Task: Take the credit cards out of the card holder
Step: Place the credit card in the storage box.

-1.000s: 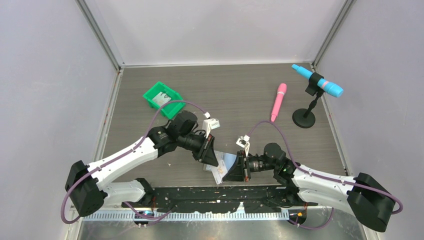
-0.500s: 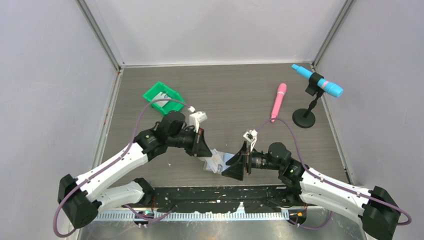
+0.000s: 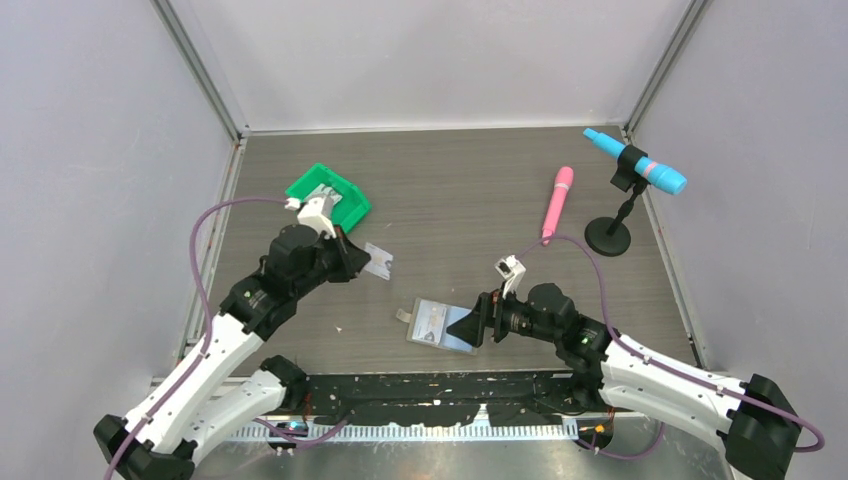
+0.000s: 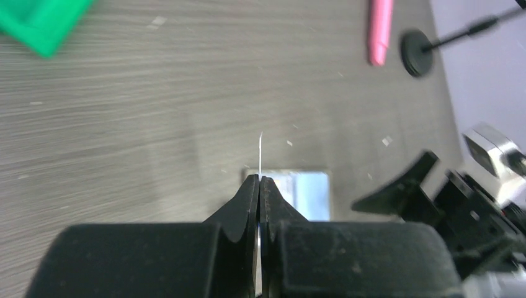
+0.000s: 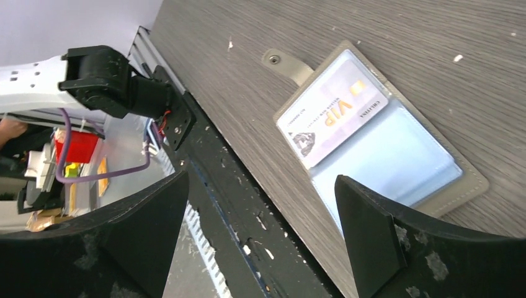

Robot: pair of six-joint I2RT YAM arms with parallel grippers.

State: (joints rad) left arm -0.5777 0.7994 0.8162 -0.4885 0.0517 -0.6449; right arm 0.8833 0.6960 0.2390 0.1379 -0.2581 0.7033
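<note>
Grey wood-grain tabletop [image 3: 480, 190] lies under both arms: the left gripper [image 3: 360, 262] is pinched tight on one of the credit cards [image 3: 379, 263]. It holds the card out ahead of its fingers, with the green bin [image 3: 345, 212] just behind and the card holder [image 3: 440, 325] well apart. The right gripper [image 3: 466, 327] stands spread wide and empty just beside the open card holder — the nearer arm by far. A second card [image 5: 335, 118] sits in the pocket at the tab end, away from its fingers, so the next pull probably means reaching along the holder's long axis.
</note>
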